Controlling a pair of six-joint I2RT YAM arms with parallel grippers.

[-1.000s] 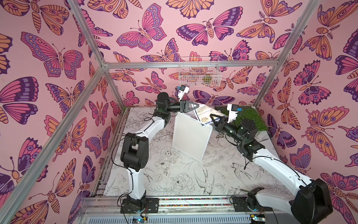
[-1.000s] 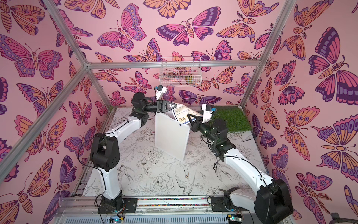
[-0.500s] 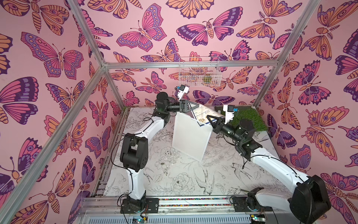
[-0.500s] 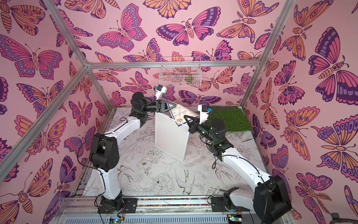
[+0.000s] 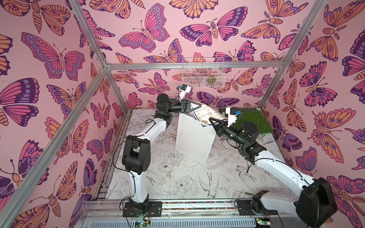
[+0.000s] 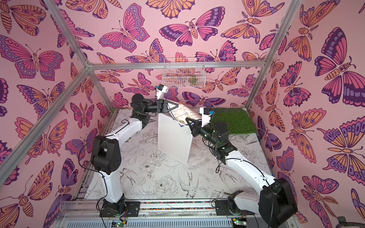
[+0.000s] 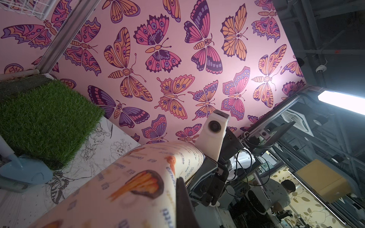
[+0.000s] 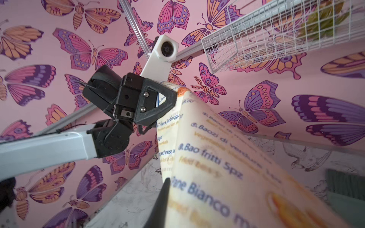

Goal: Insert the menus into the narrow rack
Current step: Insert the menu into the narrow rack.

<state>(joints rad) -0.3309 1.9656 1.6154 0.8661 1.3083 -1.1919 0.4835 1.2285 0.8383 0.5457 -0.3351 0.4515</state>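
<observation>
**holding menu bowed above rack**

pinching its upper edge in left claw, fully closed. meeting its lower end with right claw; cannot tell how wide. propped tilted on counter, that white slab; cannot tell whether any sheet sits inside.

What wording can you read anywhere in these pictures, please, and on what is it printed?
"Bao fritti Spz": on the menu.
"Pane Bianco": the menu.
"Baozi di verdure": the menu.
"Crêpes jianbinggu": the menu, cut off by the fold.
Smaller print there: too blurred to read.
</observation>
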